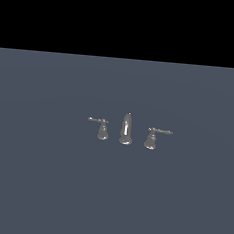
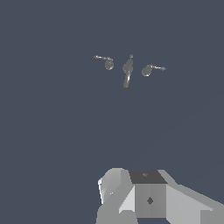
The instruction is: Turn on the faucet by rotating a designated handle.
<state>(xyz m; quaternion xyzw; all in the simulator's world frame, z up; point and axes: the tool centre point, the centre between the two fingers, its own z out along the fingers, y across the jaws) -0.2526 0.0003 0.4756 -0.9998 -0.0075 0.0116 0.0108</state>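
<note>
Handle (image 1: 102,127) sits on the counter (image 1: 43,183) at the exterior view's left of the spout (image 1: 126,130); gripper (image 2: 148,197) well apart, opening indeterminate, apparently holding nothing; approach the bar's tip.

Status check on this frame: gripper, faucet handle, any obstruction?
Gripper far from faucet, jaw state unclear. Handle untouched, on the exterior view's left. Nothing in the way.

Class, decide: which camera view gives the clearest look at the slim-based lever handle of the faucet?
The exterior view: it shows the handle side-on, thin bar atop its bell base. The wrist view shows the same handle from above, foreshortened, its base just a blob.
</note>
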